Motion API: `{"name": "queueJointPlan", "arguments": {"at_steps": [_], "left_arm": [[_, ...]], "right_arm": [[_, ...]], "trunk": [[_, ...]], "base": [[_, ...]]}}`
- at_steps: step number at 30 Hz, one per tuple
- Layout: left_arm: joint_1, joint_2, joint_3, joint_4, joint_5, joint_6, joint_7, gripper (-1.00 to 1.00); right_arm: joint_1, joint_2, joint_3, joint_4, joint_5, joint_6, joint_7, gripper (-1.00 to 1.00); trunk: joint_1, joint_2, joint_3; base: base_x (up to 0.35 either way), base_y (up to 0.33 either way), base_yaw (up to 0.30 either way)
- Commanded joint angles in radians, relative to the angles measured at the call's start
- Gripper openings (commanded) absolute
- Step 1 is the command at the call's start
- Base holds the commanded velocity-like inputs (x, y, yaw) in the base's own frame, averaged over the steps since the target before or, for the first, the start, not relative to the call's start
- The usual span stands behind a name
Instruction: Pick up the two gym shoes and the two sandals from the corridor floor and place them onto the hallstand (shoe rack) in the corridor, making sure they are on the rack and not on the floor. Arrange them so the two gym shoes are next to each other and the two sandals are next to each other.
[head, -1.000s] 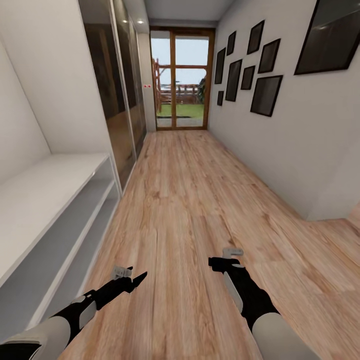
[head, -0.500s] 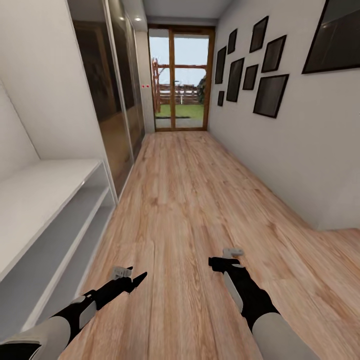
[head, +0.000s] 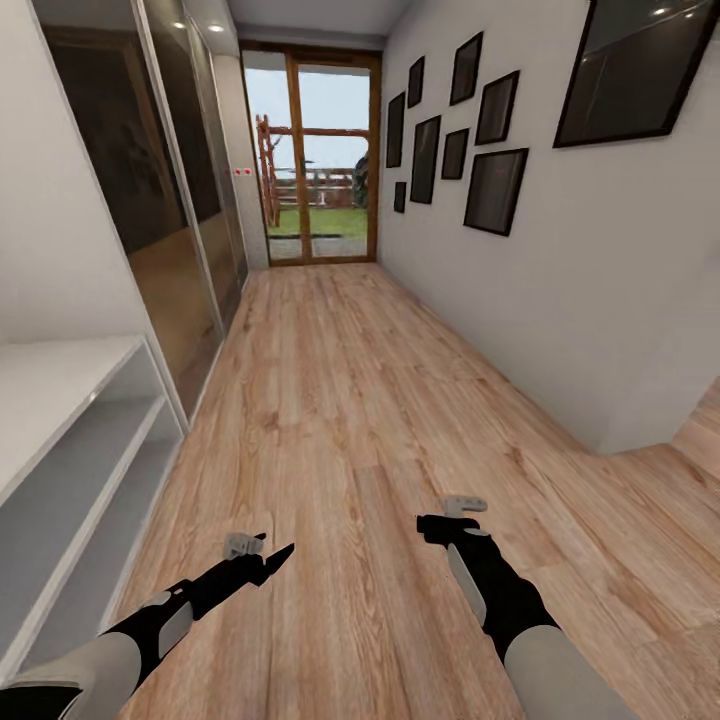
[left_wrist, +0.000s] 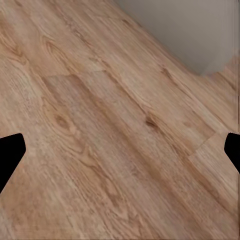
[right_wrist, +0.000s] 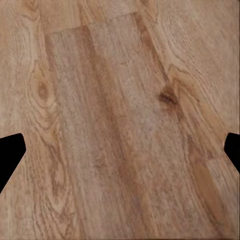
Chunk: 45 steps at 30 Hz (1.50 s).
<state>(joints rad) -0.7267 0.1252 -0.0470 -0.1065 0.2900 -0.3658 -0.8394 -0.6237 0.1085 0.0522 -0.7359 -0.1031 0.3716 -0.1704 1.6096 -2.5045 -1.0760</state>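
Now the hallstand (head: 70, 440) runs lengthwise along the left wall, cut off at the frame edge. Both the left end effector (head: 262, 555) and right end effector (head: 447, 520) hang spread apart over corridor floor (head: 340, 400).

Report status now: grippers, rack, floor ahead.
Left gripper and right gripper open, both unladen, low over the corridor floor. White hallstand at left. Framed pictures on right wall; glass door at far end.

Both arms reach forward and low, black forearms below white upper sleeves. The left end effector (head: 262, 556) points forward and inward, its fingers spread wide apart. The right end effector (head: 452, 515) points forward and inward, its fingers likewise parted, gripping nothing.
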Motion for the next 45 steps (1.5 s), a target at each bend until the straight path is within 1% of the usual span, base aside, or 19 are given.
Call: {"name": "queueJointPlan", "arguments": {"at_steps": [1, 7, 20, 24, 45], "left_arm": [[0.000, 0.001, -0.005, 0.001, 0.006, -0.004, -0.003, 1.00], [0.000, 0.001, -0.005, -0.001, 0.006, -0.004, -0.003, 1.00], [0.000, 0.001, -0.005, -0.001, 0.006, -0.004, -0.003, 1.00], [0.000, 0.001, -0.005, -0.001, 0.006, -0.003, -0.003, 1.00], [0.000, 0.001, -0.004, 0.001, 0.006, -0.004, -0.003, 1.00]], "right_arm": [[-0.001, -0.001, 0.005, -0.001, -0.010, 0.004, -0.010, 1.00], [-0.001, -0.001, 0.005, -0.001, -0.010, 0.004, -0.010, 1.00], [-0.001, -0.001, 0.005, -0.003, -0.010, 0.003, -0.010, 1.00], [-0.001, 0.000, 0.005, -0.002, -0.010, 0.004, -0.010, 1.00], [-0.001, -0.001, 0.003, -0.001, -0.010, 0.004, -0.009, 1.00]], "trunk": [[0.000, 0.000, -0.001], [0.000, 0.000, -0.001], [0.000, 0.000, -0.001], [0.000, 0.000, -0.001], [0.000, 0.000, -0.001]], "base": [[0.041, 0.000, -0.263], [0.270, 0.000, -0.185], [0.335, 0.000, -0.016], [0.336, 0.043, -0.118], [0.286, 0.212, -0.257]]}}
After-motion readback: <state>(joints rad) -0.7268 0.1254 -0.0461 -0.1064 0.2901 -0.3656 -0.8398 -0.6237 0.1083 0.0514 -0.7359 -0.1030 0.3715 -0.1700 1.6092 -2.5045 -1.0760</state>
